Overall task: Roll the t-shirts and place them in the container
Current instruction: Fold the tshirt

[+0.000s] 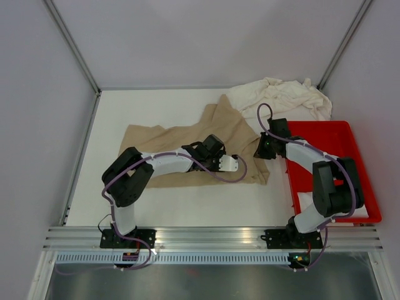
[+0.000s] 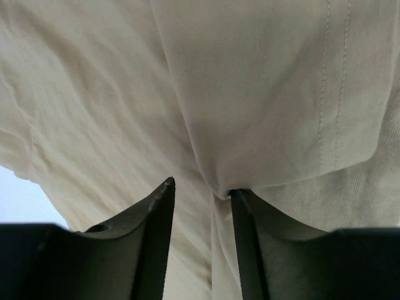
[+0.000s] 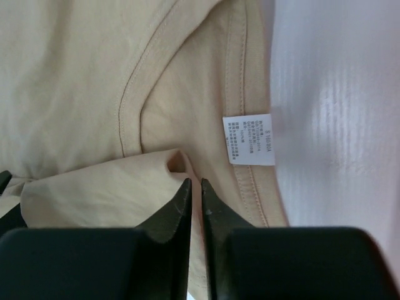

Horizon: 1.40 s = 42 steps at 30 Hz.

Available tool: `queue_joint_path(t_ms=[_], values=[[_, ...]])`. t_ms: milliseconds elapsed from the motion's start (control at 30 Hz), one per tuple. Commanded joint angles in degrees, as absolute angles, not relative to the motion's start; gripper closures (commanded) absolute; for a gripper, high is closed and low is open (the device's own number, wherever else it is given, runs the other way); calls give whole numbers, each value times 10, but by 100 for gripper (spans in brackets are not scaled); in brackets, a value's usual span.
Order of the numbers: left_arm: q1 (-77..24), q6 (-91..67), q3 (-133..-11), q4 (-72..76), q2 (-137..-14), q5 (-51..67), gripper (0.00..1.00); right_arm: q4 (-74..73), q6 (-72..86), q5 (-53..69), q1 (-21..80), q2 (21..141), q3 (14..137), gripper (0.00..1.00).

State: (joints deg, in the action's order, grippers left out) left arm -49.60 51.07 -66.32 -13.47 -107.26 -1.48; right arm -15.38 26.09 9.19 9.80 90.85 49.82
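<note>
Even, soft overhead light, faint shadows, mild glare on the white table (image 3: 331,125), near-field jaws blurred.

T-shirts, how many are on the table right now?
At least 2: a tan t-shirt spread mid-table under both arms, and a cream-white heap at the far right corner that may hide more.

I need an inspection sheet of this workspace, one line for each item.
Surface: white table, mostly bare at left.
Job's things: tan t-shirt spread, rumpled; cream t-shirts heaped at the far right corner.
Clutter: red tray at right.
Grippers: left gripper open over a tan fold; right gripper shut on cloth near the white label.
Cables: purple cable loops along both arms.
Surroundings: pale walls, metal frame.
</note>
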Motion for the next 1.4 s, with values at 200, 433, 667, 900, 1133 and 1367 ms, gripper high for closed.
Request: queue_joint_path(t_ms=[200,433,667,900,1133,1367], values=[[-473,444,-693,-220,-954,55,55,-207,247,8,105,801,517,82],[-482,349,-762,-223,-1027,117,57,-114,323,117,116,801,441,100],[-485,306,-788,-222,-1111,91,63,-102,327,108,115,834,410,100],[-486,338,-745,-223,-1128,69,64,-101,316,73,114,892,407,100],[-486,353,-743,-227,-1103,73,62,-157,279,26,112,871,445,100],[-483,333,-811,-374,-958,147,45,-287,252,-25,111,769,494,85]])
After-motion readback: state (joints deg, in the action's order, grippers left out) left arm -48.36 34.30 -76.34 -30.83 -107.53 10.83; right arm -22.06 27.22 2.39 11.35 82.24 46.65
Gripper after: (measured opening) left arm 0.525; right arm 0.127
